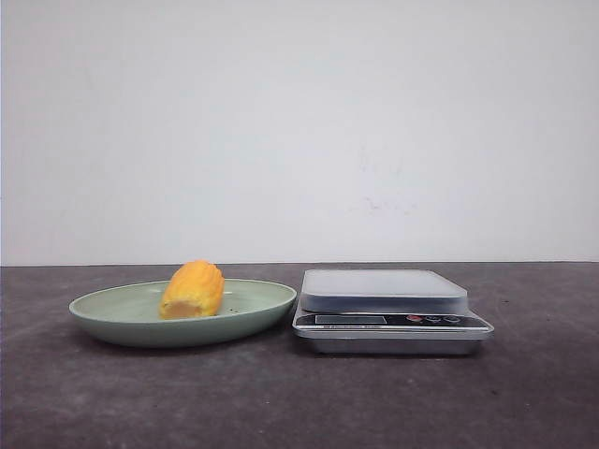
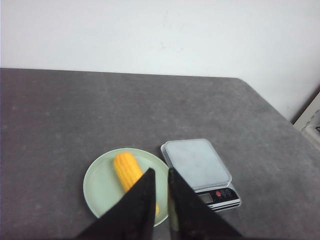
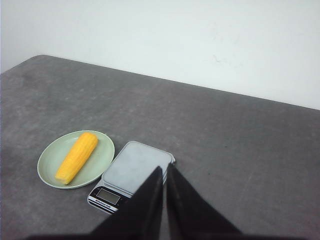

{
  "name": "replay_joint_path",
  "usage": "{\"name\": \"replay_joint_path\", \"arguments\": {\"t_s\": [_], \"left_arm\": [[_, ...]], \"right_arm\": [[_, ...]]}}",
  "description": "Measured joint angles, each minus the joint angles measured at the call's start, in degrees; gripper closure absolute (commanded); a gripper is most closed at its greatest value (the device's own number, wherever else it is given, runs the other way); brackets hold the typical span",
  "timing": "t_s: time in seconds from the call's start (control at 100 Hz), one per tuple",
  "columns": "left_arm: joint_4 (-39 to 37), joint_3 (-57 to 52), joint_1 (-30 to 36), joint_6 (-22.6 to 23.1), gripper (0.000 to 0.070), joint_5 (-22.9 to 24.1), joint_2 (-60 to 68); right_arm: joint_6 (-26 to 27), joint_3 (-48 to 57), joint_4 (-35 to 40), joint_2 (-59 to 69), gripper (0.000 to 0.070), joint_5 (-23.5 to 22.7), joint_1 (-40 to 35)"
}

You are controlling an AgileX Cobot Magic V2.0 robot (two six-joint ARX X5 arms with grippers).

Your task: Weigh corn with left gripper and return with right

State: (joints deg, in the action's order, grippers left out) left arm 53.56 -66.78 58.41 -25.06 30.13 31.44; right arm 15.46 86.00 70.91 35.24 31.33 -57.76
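Observation:
The yellow-orange corn (image 1: 192, 290) lies on its side in a shallow pale green plate (image 1: 103, 315) left of centre on the dark table. A silver kitchen scale (image 1: 386, 292) with an empty platform stands just right of the plate. Neither gripper shows in the front view. In the left wrist view my left gripper (image 2: 160, 172) hangs high above the plate's near rim (image 2: 97, 190), shut and empty, partly covering the corn (image 2: 126, 169); the scale (image 2: 196, 162) is beside it. My right gripper (image 3: 164, 170) is shut and empty, high above the scale (image 3: 131, 169); the corn (image 3: 76, 157) lies on the plate (image 3: 103, 157).
A white wall stands behind the table. The table's rounded far corners show in both wrist views. A pale object (image 2: 311, 120) stands off the table's edge in the left wrist view.

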Motion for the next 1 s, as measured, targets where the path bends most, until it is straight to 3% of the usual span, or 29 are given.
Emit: {"name": "replay_joint_path", "arguments": {"t_s": [0.54,0.68,0.85,1.0], "left_arm": [[-0.07,0.00,-1.64,0.00,0.0700,-0.04,-0.24],[-0.09,0.00,-9.88,0.00,0.0700,-0.07,-0.63],[-0.20,0.48,-26.03,-0.04,0.0700,-0.20,-0.66],[-1.81,2.75,-38.91,1.57,0.0700,-3.85,-2.38]], "right_arm": [[0.00,0.00,0.00,0.00,0.0696,0.00,0.00],[0.00,0.00,0.00,0.00,0.0696,0.00,0.00],[0.00,0.00,0.00,0.00,0.0696,0.00,0.00],[0.00,0.00,0.00,0.00,0.0696,0.02,0.00]]}}
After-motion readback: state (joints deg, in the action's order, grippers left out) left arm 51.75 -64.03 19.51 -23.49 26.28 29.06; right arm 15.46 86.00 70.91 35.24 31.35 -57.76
